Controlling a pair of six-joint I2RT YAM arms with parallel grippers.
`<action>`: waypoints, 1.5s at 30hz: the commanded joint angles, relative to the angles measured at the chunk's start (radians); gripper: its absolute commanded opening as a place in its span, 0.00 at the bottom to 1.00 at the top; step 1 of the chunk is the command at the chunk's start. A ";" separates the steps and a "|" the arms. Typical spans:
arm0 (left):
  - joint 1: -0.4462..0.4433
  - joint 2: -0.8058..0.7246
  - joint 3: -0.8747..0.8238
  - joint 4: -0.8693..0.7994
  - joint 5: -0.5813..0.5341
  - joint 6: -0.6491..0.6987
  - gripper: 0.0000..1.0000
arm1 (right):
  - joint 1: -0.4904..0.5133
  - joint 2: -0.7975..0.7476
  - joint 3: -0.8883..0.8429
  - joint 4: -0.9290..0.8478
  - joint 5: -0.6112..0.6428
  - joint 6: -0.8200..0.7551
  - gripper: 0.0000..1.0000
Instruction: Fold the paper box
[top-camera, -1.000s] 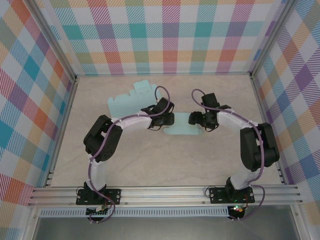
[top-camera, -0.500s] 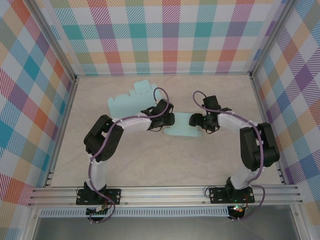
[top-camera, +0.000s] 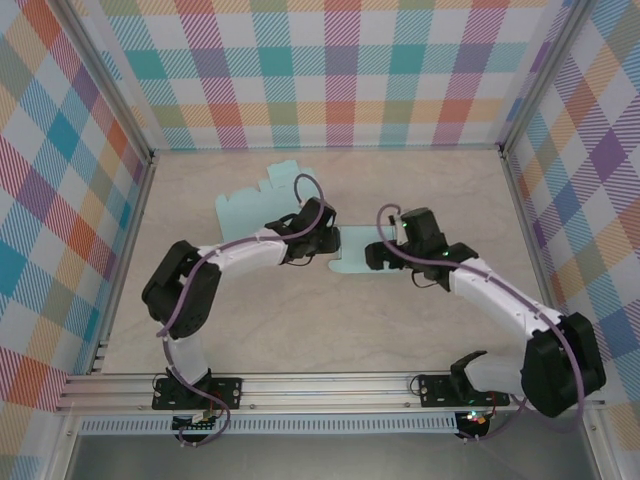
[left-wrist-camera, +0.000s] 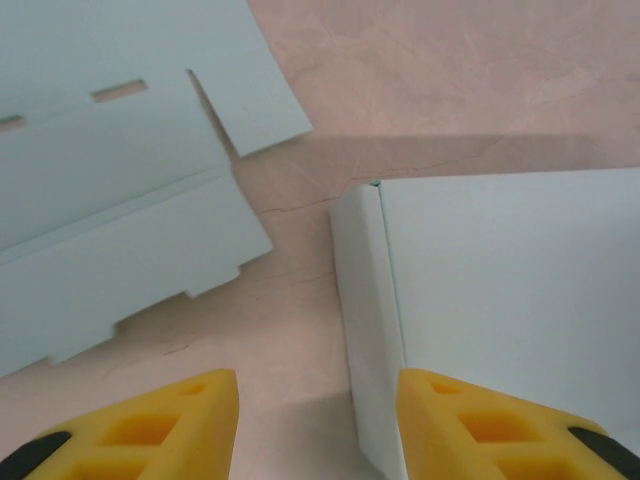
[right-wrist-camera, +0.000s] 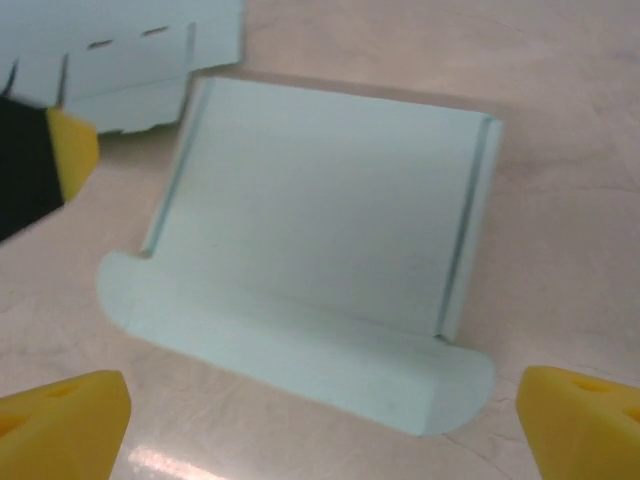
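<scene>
**As the right arm swings out, its jaws spread wide**

Since a second ago, the right arm's elbow has dropped toward the near right corner. The right gripper (top-camera: 376, 252) has opened further, its fingers now well apart on either side of the folded box piece (top-camera: 352, 255) (nothing held). The left gripper (top-camera: 322, 238) has edged left, its elbow too. Its fingers stand apart at that piece's left flap, clamping nothing. The folded piece lies mid-table between the two grippers, and the flat slotted panel (top-camera: 262, 205) lies just beyond it, to the far left. Underneath is a pale marbled tabletop (top-camera: 330, 320), with pastel plaid walls (top-camera: 340, 70) on three sides and an aluminium rail (top-camera: 330, 385) along the near edge.
</scene>
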 joint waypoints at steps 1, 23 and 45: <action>0.030 -0.118 -0.057 -0.021 -0.104 -0.014 0.47 | 0.129 -0.016 -0.043 -0.044 0.275 -0.085 1.00; 0.126 -0.513 -0.284 -0.118 -0.349 -0.028 0.83 | 0.400 0.478 0.054 0.204 0.794 -0.457 1.00; 0.131 -0.532 -0.301 -0.120 -0.355 -0.031 0.83 | 0.338 0.551 0.124 0.284 0.700 -0.590 0.10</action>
